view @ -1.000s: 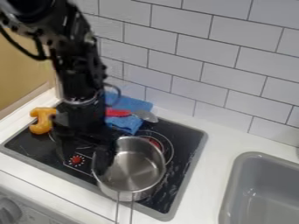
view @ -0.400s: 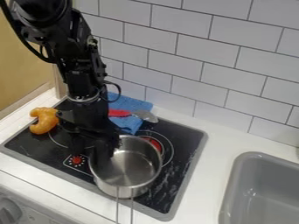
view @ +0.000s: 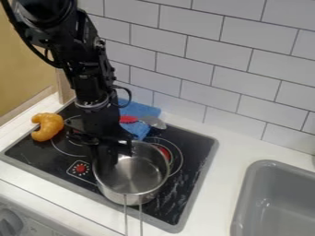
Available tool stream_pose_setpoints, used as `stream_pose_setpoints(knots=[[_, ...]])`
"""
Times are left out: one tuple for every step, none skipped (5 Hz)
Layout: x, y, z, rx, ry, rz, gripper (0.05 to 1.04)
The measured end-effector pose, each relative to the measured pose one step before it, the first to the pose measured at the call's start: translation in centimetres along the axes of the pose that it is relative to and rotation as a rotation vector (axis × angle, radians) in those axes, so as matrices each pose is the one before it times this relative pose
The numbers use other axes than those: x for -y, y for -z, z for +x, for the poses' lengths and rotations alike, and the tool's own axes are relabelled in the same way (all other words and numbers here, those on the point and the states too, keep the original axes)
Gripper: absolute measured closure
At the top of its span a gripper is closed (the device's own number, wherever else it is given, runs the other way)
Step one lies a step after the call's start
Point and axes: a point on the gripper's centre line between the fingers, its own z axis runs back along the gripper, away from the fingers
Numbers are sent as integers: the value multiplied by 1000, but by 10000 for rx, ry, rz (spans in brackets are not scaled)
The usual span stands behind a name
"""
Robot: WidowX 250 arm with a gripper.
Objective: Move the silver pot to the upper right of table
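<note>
The round silver metal pot point(view: 132, 177) has slid slightly toward the wall on the black glass cooktop point(view: 40, 152), gaining nothing rightward, so the move seems barely begun. Whether the black hand point(view: 112, 164) at its rim is clamped or apart, I cannot tell.

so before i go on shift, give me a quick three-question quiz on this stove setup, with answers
1. True or false: the gripper is at the silver pot's rim, on the side away from the grey sink.
2. Which thing lies partly on the blue cloth?
a) the orange curved item
b) the red-handled utensil
c) the grey sink
3. Fill in the blank: the pot's long wire handle runs toward the ____ edge of the camera view.

Key: 1 true; 2 b; 3 bottom
</note>
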Motion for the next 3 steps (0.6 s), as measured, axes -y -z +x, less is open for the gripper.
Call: stream_pose_setpoints(knots=[[724,-1397,-740,184,-183,-9,1009],[1250,-1929,-1584,247,-185,-12,1016],[382,-1011,-627,-82,-490,-64,1016]])
